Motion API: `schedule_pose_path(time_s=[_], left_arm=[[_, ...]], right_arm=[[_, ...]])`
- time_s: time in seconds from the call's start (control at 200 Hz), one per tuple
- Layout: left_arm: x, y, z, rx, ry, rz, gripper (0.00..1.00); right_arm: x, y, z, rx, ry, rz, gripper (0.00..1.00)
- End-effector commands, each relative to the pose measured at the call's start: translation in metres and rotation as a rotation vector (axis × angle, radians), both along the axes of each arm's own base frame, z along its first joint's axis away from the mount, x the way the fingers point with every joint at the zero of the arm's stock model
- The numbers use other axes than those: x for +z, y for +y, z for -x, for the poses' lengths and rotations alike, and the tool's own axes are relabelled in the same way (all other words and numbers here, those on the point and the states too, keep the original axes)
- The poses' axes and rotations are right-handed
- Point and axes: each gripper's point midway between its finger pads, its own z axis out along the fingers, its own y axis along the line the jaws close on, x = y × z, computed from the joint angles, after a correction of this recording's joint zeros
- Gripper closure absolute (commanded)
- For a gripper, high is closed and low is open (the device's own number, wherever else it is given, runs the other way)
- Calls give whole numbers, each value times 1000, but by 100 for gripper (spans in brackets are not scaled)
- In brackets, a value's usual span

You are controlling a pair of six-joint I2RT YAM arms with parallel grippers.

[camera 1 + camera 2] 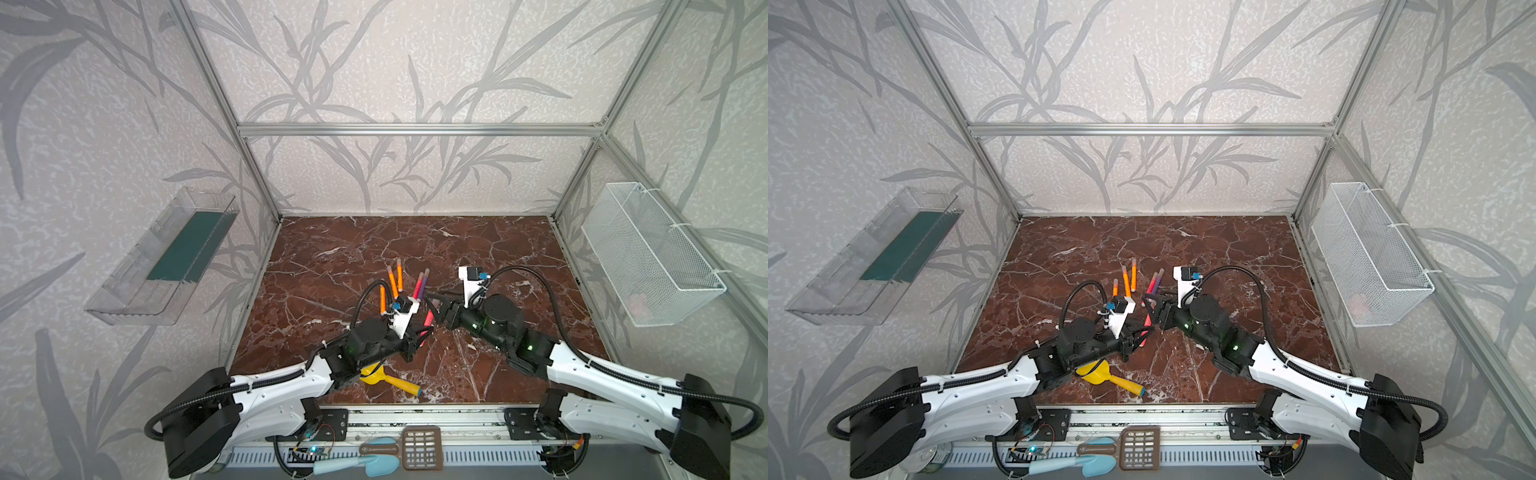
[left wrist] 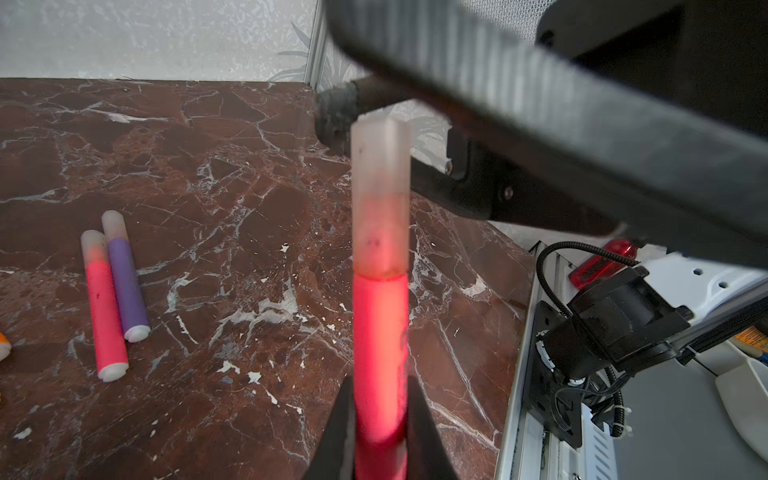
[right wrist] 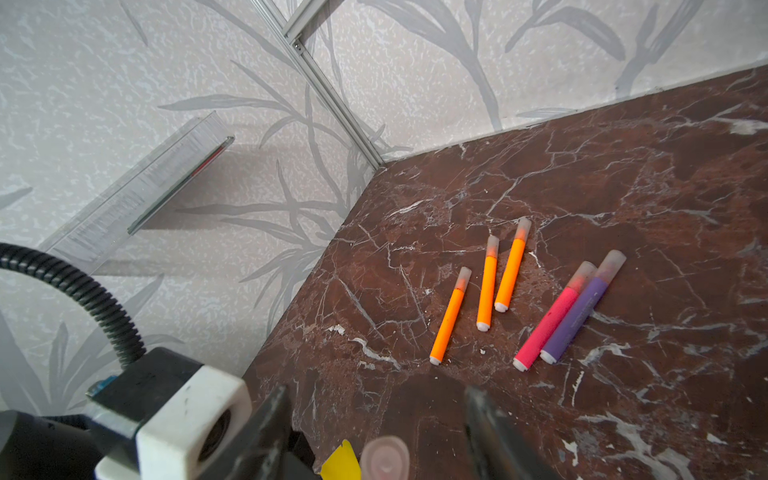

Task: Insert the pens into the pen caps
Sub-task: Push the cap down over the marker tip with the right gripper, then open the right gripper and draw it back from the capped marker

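My left gripper [image 2: 380,386] is shut on a pink-red pen [image 2: 380,353], which points up and away from it. A pale translucent pen cap [image 2: 381,199] sits over the pen's tip. In both top views this held pen [image 1: 428,320] slants between the two grippers. My right gripper [image 3: 378,392] is open, its fingers standing apart on either side of the cap's round end [image 3: 384,457] with gaps on both sides. Three orange pens [image 3: 487,286], a pink-red pen [image 3: 548,320] and a purple pen [image 3: 577,311] lie on the marble floor, each with a cap on.
A yellow toy shovel [image 1: 386,380] lies under the left arm near the front edge. A clear shelf [image 1: 162,266] hangs on the left wall and a white wire basket [image 1: 652,253] on the right wall. A brown slotted scoop [image 1: 422,449] lies on the front rail.
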Motion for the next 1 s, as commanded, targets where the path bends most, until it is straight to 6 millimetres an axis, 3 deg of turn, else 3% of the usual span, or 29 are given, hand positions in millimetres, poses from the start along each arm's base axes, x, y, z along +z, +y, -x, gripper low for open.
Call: schedule_pose_path(time_s=[0.0, 0.085, 0.22, 0.43, 0.625, 0.995], left_arm=[[12, -3, -2, -1, -46, 19, 100], [13, -2, -4, 8, -51, 20, 100], [13, -1, -6, 22, -50, 19, 100], [12, 3, -10, 54, -47, 7, 100], [23, 8, -21, 93, -59, 23, 100], [88, 21, -34, 25, -88, 140, 100]], right_arm=[[14, 9, -1, 31, -5, -33, 52], [10, 12, -1, 39, 11, -35, 61], [5, 15, -1, 50, 22, -34, 64], [-3, 14, 1, 58, 29, -11, 100], [-17, 14, 13, 115, 28, 20, 100], [-69, 17, 36, 191, -24, 96, 100]])
